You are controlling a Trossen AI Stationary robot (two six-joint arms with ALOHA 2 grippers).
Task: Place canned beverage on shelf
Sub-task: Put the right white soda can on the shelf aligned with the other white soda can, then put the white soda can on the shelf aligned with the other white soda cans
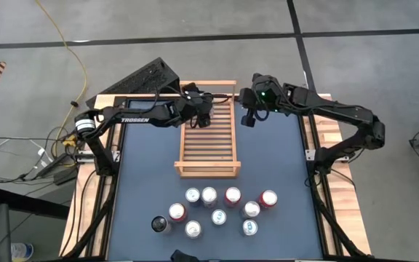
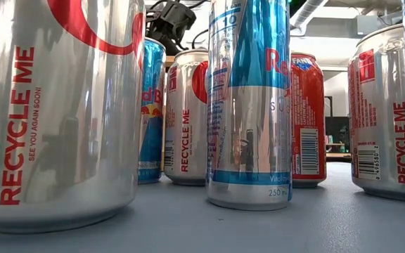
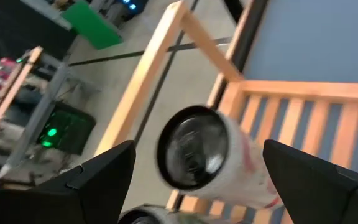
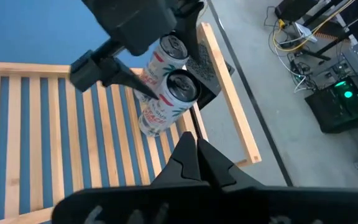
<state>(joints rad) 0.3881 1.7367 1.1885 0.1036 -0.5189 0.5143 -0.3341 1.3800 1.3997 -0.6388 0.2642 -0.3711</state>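
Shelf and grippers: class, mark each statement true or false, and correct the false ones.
1. Two cans sit at one end of the shelf. True.
2. The right gripper holds a can. False: it is shut on nothing.
3. The left gripper is open, its fingers on either side of a can. True.
4. Every can is on the shelf. False: a group of cans stands on the table.

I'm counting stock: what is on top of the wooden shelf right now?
Two white cans stand on the shelf at its far end, one between the open left pincer. The arm covers them from above; the remaining slats are bare.
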